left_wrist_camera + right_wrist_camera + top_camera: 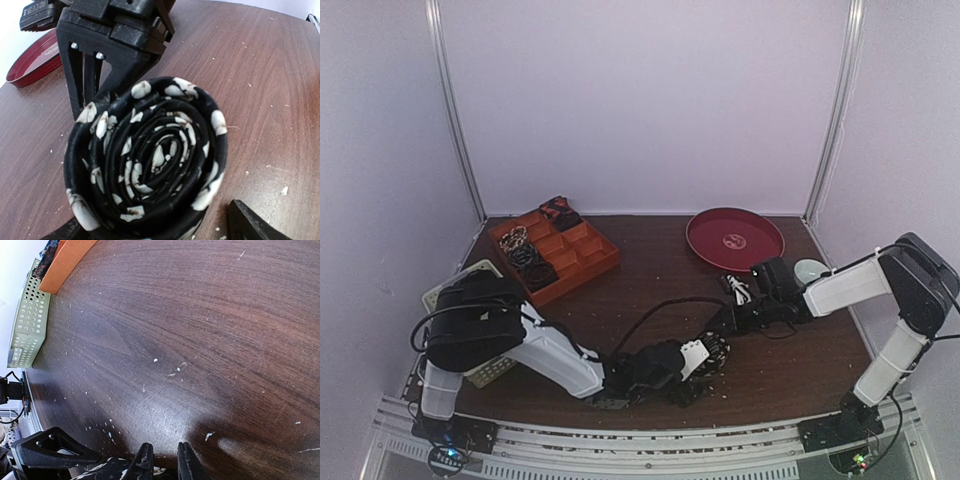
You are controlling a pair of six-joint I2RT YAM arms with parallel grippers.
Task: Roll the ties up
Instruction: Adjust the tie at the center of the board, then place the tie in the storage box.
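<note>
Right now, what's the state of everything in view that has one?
rolled tie: tightly coiled
left end effector: open around rolled tie
right end effector: nearly shut at rolled tie's edge, grip unclear
orange tray: some compartments hold coiled ties

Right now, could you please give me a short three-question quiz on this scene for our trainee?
1. True or false: the tie between the left fingers lies flat and unrolled.
2. Seen from the top camera, the red plate lies: A) on the far side, right of centre; B) at the near left corner; C) under the left arm.
3. Fill in: the tie's fabric is black with ____ speckles.

Key: 1 false, it is wound into a coil; 2 A; 3 white.
</note>
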